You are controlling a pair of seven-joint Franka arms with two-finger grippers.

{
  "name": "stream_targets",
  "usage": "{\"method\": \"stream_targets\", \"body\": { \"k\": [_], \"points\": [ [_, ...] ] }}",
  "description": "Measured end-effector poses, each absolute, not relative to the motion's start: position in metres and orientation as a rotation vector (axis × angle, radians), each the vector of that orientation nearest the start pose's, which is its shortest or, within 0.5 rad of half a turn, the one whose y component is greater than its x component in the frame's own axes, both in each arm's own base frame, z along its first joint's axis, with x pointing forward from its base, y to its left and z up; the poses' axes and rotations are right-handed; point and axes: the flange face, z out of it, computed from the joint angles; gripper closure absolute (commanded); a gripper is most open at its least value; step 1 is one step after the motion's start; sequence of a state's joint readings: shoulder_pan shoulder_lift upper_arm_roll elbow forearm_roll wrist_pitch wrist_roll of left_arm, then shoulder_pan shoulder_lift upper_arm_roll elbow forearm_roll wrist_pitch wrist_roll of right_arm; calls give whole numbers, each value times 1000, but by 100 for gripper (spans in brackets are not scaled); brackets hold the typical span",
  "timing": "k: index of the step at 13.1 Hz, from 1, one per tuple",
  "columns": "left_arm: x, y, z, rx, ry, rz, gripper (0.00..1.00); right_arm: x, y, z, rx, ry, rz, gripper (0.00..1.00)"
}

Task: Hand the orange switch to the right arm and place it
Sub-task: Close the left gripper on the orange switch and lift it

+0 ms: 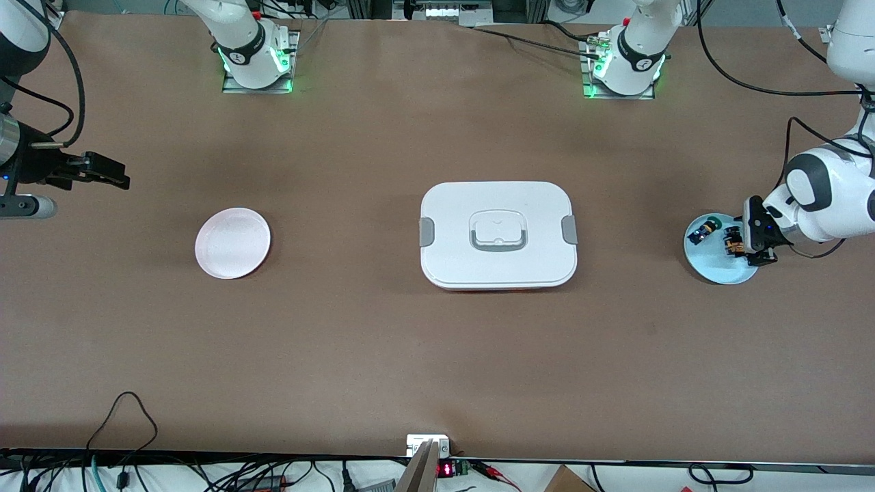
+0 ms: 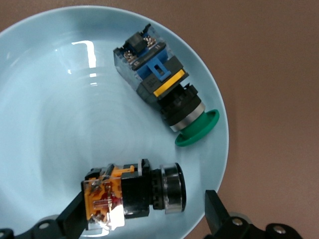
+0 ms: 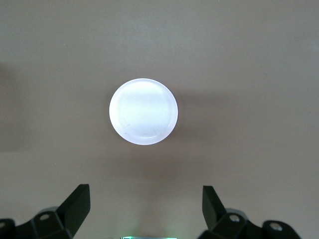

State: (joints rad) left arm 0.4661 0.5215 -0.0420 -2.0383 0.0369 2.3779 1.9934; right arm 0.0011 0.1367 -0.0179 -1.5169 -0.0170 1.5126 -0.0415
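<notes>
Now: pick-up step | left gripper (image 1: 750, 251) spread wide, low over the blue plate (image 2: 40, 99) at the table's left-arm edge, straddling the orange switch (image 2: 132, 191), not clamped | blue switch (image 2: 159, 94) beside it | right gripper (image 1: 113, 174) open, waiting above the white plate (image 1: 232, 243) | next: close squarely on the switch body, then lift.

Both arms are glossy white with black joint bands; their round bases sit on metal plates and glow green. Black cables trail along each arm. The right arm (image 1: 20, 41) ends in a silver wrist and black right gripper (image 1: 109, 172). The left gripper (image 1: 755, 236) has black angular fingers (image 2: 217, 211).
</notes>
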Motion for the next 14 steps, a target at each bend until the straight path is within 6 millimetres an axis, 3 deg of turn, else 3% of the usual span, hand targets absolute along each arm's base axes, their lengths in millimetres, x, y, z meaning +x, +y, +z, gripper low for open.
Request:
{"method": "stream_targets", "body": {
  "k": [11, 12, 14],
  "points": [
    [524, 232, 168, -2475, 2222, 141, 1, 586, -11, 567, -3149, -40, 224, 0],
    [524, 232, 168, -2480, 2216, 142, 4, 586, -11, 566, -3149, -40, 225, 0],
    [524, 232, 169, -2482, 2213, 142, 28, 586, -11, 565, -3148, -40, 230, 0]
  ]
}}
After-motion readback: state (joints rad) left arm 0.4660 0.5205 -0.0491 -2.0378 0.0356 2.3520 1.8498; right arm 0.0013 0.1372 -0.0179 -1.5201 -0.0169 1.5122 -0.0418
